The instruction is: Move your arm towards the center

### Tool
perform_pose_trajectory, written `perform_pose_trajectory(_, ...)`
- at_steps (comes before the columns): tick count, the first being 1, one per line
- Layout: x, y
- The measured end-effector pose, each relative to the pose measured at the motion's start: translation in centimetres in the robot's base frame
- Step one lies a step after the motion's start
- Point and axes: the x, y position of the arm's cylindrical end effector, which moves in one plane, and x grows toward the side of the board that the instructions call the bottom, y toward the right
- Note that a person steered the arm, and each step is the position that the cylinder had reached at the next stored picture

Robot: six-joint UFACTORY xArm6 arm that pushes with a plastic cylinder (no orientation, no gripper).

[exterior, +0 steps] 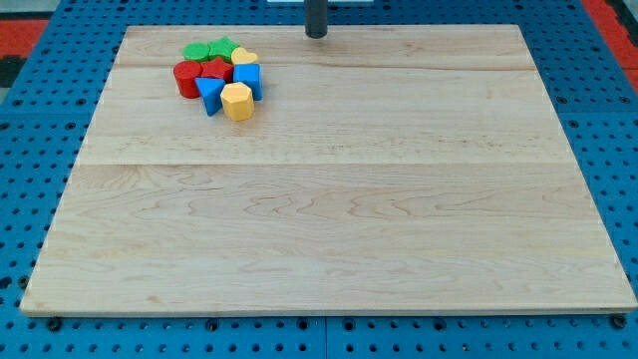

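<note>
My tip [316,35] stands at the view's top edge of the wooden board [329,199], about on its middle line. A tight cluster of blocks lies to the tip's left near the view's top left: two green blocks [195,51] [221,47], a red cylinder [186,79], a red star-like block [215,69], a yellow block [244,58], a blue triangular block [209,93], a blue block [248,78] and a yellow hexagonal block [237,101]. The tip touches none of them.
The board rests on a blue perforated base [30,179]. Red matting [35,25] shows at the view's top corners.
</note>
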Motion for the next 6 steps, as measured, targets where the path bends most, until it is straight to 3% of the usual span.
perform_pose_trajectory(1,2.6,-3.3)
perform_pose_trajectory(3,6.2,1.1)
perform_pose_trajectory(5,16.5,1.8)
perform_pose_trajectory(6,20.4,-6.1)
